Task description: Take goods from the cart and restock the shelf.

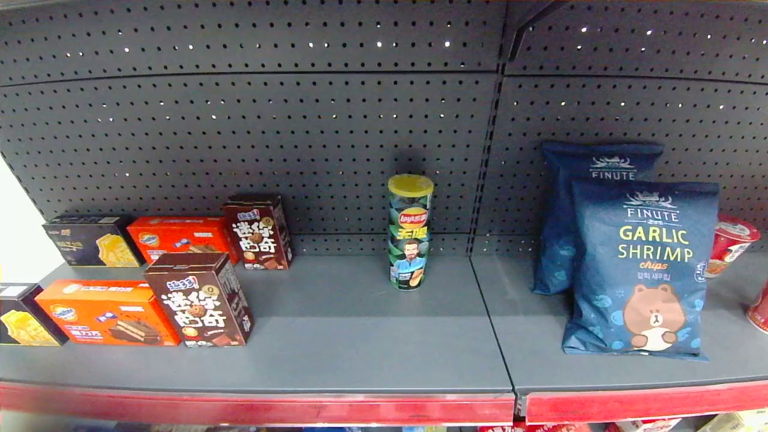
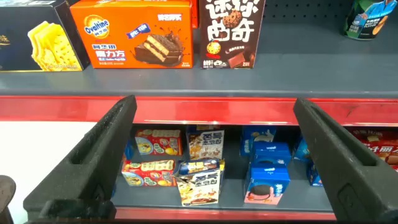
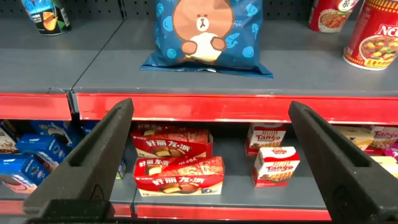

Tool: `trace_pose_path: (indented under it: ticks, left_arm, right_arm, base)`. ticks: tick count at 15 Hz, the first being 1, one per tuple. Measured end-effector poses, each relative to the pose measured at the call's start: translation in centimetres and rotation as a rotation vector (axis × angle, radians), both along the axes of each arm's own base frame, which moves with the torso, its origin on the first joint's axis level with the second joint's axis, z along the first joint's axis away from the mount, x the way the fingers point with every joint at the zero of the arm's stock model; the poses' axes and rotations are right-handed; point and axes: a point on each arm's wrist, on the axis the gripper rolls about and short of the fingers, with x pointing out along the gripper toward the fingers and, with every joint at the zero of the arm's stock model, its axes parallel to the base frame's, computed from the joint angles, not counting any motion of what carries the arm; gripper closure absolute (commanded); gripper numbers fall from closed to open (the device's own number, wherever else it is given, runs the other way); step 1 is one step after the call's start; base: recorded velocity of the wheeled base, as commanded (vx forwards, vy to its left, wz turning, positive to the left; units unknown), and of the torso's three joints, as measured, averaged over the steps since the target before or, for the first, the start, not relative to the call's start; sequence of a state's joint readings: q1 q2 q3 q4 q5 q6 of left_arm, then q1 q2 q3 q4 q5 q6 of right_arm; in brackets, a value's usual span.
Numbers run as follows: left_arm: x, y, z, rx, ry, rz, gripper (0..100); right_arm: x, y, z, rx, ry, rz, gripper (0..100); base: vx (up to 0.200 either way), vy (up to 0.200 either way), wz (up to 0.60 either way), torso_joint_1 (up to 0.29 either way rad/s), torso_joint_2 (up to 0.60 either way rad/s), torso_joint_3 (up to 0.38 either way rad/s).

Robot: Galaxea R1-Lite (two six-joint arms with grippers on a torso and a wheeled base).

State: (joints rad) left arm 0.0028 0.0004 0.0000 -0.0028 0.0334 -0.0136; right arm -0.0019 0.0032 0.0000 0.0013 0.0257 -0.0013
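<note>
Six boxes (image 1: 198, 300), one can (image 1: 410, 234), two bags (image 1: 642, 270) line the shelf (image 1: 360, 336).

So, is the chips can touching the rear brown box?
Apart. The head view shows bare grey shelf between the chips can and the rear brown box.

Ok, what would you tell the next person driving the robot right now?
Left gripper: open, empty, low in front of the brown, orange and black snack boxes.
Right gripper: open, empty, low in front of the blue bear-print chip bag.
Goods: green chip can with yellow lid stands alone mid-shelf, boxes to its left, red noodle cups far right.
Done: neither gripper holds anything.
Left: likely fetch more from the cart; the grey shelf has room around the can.
</note>
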Motion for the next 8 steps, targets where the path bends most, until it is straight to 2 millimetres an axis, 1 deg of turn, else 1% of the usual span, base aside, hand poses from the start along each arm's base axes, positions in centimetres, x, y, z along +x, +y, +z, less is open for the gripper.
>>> trace_pose_path:
  ticks: [8]
  left_arm:
    - [0.0, 0.0, 0.0, 0.0, 0.0, 0.0, 0]
  right_arm:
    - [-0.01, -0.01, 0.02, 0.0, 0.0, -0.001, 0]
  base:
    - [0.0, 0.0, 0.6, 0.003, 0.0, 0.003]
